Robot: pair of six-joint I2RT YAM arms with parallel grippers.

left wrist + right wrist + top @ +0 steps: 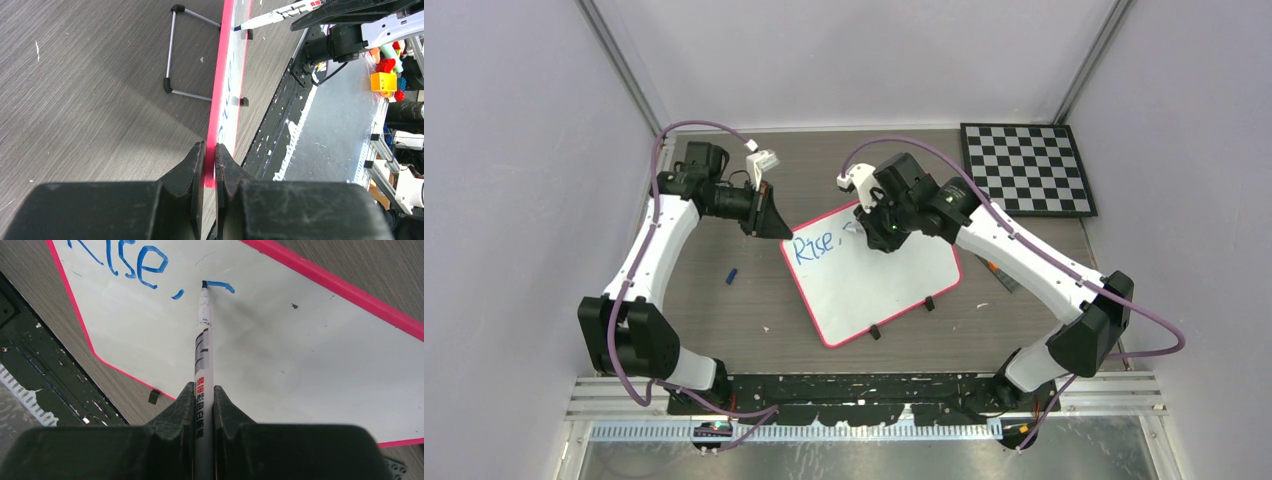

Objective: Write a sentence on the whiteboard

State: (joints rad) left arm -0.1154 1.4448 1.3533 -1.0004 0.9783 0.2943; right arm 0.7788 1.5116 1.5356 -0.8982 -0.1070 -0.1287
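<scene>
From above, the whiteboard (pixel 884 295) is seen on the tabletop (pixel 724 330) between both arms. Left wrist: its rim is pinched by the left pincer (pixel 210 147). Right wrist: the marker (pixel 202 350), clamped in the right pincer (pixel 203 390), is pointed ahead, tip touching just right of the sentence (pixel 127 260).

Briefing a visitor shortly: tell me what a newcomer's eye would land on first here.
The pink-rimmed whiteboard sits in the middle, with blue writing, "Rise,", at its far left corner. The right gripper clamps a marker, tip on the board past the comma; the left gripper pinches the board's rim. A checkerboard lies far right.
</scene>
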